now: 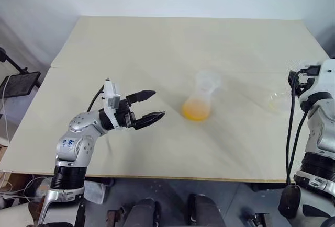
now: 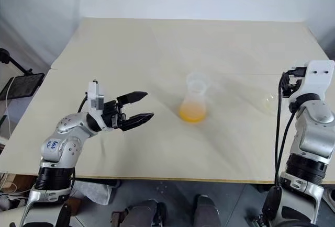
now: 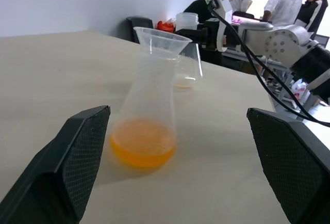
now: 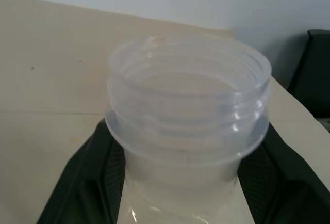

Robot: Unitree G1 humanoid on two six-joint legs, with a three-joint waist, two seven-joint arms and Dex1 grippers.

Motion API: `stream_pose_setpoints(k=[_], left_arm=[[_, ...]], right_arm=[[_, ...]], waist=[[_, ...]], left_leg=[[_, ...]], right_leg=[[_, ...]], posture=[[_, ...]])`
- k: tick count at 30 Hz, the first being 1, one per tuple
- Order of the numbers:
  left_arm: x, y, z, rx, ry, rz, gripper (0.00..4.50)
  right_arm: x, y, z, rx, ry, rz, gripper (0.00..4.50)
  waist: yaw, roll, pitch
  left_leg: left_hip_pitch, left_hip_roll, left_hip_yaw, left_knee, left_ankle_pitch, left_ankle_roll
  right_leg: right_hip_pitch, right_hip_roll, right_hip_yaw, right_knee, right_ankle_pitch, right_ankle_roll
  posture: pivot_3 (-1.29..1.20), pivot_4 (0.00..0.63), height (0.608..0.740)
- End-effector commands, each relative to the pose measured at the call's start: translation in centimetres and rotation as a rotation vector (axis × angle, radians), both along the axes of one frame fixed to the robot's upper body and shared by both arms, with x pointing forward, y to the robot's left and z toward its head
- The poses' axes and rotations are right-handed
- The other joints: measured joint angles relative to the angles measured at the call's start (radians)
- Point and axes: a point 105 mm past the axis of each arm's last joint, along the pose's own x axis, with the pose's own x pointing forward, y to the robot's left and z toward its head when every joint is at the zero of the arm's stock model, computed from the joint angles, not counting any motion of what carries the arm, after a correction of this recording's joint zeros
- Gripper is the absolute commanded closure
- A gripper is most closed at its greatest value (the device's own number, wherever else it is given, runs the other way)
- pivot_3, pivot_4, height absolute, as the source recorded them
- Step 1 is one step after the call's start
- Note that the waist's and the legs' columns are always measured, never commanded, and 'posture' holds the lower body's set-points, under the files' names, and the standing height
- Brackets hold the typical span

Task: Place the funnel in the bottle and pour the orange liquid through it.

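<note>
beside the bottle, left gripper gapes; right gripper clamps flask

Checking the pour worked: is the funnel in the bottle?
Yes. The funnel sits upright in the bottle neck, with orange liquid pooled in its base.

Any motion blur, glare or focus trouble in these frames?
Left eye view: the bottle and the right arm's flask are smeared, the left gripper crisp. Left wrist view: its fingers loom soft, the people behind washed out by bright light. Right wrist view: the flask's threaded neck is slightly soft.
</note>
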Motion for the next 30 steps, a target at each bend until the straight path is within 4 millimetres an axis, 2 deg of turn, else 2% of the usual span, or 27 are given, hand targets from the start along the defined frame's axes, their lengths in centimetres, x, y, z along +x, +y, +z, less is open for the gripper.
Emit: stream_pose_setpoints(k=[1,5,7,11,22,26,30], left_arm=[[-0.3,-0.2,0.9,-0.007,-0.042,-0.016,0.00],[-0.3,-0.1,1.0,-0.006,-0.043,-0.013,0.00],[-0.3,-0.1,1.0,-0.005,-0.045,-0.013,0.00],[-0.1,-0.2,1.1,-0.007,-0.049,-0.015,0.00],[0.0,0.4,0.8,0.004,-0.038,-0.014,0.00],[0.2,0.9,0.6,0.015,-0.027,-0.007,0.00],[0.0,1.5,0.2,0.027,-0.012,-0.001,0.00]], right_arm=[[0.1,-0.5,0.5,0.026,-0.052,0.018,1.98],[0.2,-0.5,0.8,0.076,-0.096,0.053,1.98],[0.3,-0.4,1.2,0.109,-0.125,0.076,1.24],[-0.1,-0.7,1.5,0.099,-0.126,0.072,0.02],[-4.3,-1.8,3.7,-0.003,-0.175,0.161,0.02],[-6.0,-3.0,4.4,-0.022,-0.244,0.132,0.02],[-9.0,-3.0,5.1,-0.056,-0.277,0.232,0.02]], waist=[[0.000,0.000,0.000],[0.000,0.000,0.000],[-0.002,0.000,0.000],[0.000,0.000,0.000],[0.009,0.000,0.000],[0.008,0.000,0.000],[0.016,0.000,0.000]], left_leg=[[0.000,0.000,0.000,0.000,0.000,0.000],[0.000,0.000,0.000,0.001,0.000,0.000],[0.000,0.000,0.000,0.001,0.000,0.000],[0.000,0.001,-0.001,0.001,0.000,0.000],[-0.002,0.000,-0.002,0.001,0.000,0.000],[-0.001,0.000,-0.001,0.001,0.000,0.000],[-0.001,0.000,-0.002,0.001,0.000,0.000]], right_leg=[[0.000,0.000,0.000,0.000,0.000,0.000],[0.001,0.000,0.001,0.000,0.000,0.000],[0.001,0.000,0.001,0.000,0.000,0.000],[0.001,0.000,0.001,0.000,0.000,0.000],[0.001,-0.001,0.001,-0.003,0.000,0.000],[0.002,0.000,0.001,-0.003,0.000,0.000],[0.002,0.000,0.001,-0.003,0.000,0.000]], posture=[[0.00,0.150,0.740],[0.00,0.150,0.740],[0.00,0.150,0.740],[0.00,0.150,0.740],[0.00,0.150,0.740],[0.00,0.150,0.740],[0.00,0.150,0.740]])
